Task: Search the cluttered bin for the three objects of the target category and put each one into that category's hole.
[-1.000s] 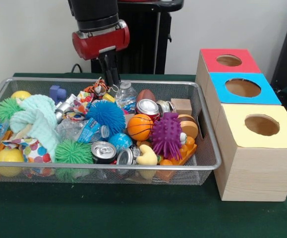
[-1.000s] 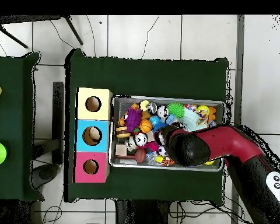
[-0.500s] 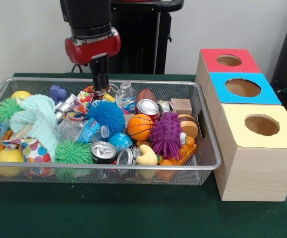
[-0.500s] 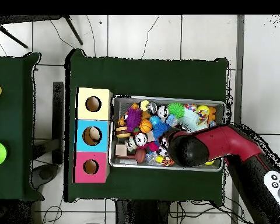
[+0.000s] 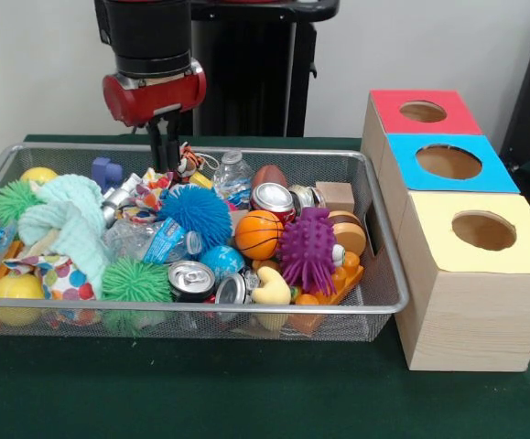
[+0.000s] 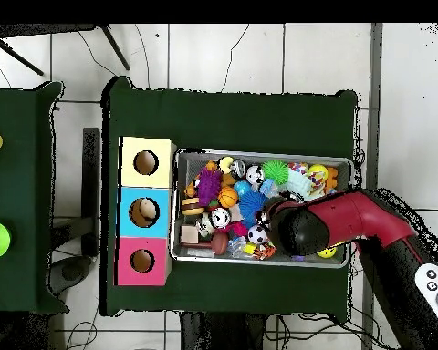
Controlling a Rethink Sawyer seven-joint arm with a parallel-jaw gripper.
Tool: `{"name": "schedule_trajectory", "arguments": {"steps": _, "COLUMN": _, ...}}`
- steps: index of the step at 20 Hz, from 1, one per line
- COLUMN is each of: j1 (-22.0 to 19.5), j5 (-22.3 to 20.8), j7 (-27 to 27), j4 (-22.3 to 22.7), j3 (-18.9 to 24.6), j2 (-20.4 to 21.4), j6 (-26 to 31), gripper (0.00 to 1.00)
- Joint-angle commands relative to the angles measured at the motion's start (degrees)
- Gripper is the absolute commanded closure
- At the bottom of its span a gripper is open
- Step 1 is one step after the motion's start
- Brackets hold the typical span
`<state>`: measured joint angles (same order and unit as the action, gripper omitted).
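The wire mesh bin (image 5: 200, 308) is full of toys, cans and balls. A white cloth with coloured dots (image 5: 148, 190) lies at the bin's far side, partly under a blue spiky ball (image 5: 196, 212). A second dotted cloth (image 5: 60, 274) lies at the near left under a mint green towel (image 5: 63, 219). My gripper (image 5: 165, 163) hangs from the red wrist and reaches down just behind the first dotted cloth. The yellow-topped box with its round hole (image 5: 483, 230) stands right of the bin and also shows in the overhead view (image 6: 146, 162). There the arm (image 6: 300, 230) hides the gripper.
The blue-topped box (image 5: 448, 162) and the red-topped box (image 5: 423, 112) stand behind the yellow one. In the bin lie drink cans (image 5: 191, 279), an orange basketball (image 5: 259, 234), a purple spiky ball (image 5: 307, 249), green spiky balls (image 5: 135, 282) and a plastic bottle (image 5: 233, 178).
The arm has moved left along the bin's far side in the front view, from above the bottle to above the dotted cloth. The bin's contents have not moved.
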<state>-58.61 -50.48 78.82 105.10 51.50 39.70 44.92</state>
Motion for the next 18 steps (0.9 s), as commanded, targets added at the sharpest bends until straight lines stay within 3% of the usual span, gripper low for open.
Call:
{"name": "schedule_trajectory", "arguments": {"steps": 1, "j1": 0.58, "j5": -4.26, "j7": -21.48, "j4": -6.15, "j3": -3.12, "j2": -2.18, "j6": 8.69, "gripper": 1.0}}
{"name": "schedule_trajectory", "arguments": {"steps": 9, "j1": 0.82, "j5": -3.99, "j7": -20.65, "j4": -6.65, "j3": -3.28, "j2": -4.44, "j6": 7.38, "gripper": 1.0}}
{"name": "schedule_trajectory", "arguments": {"steps": 10, "j1": 1.41, "j5": -4.63, "j7": -20.5, "j4": -6.72, "j3": -4.06, "j2": -4.09, "j6": 8.26, "gripper": 0.0}}
{"name": "schedule_trajectory", "arguments": {"steps": 13, "j1": 1.13, "j5": -4.57, "j7": -19.28, "j4": -6.75, "j3": -3.97, "j2": -5.11, "j6": 6.62, "gripper": 0.0}}
{"name": "schedule_trajectory", "arguments": {"steps": 18, "j1": 1.56, "j5": -8.2, "j7": -22.8, "j4": -7.86, "j3": -4.9, "j2": -7.65, "j6": 6.0, "gripper": 0.0}}
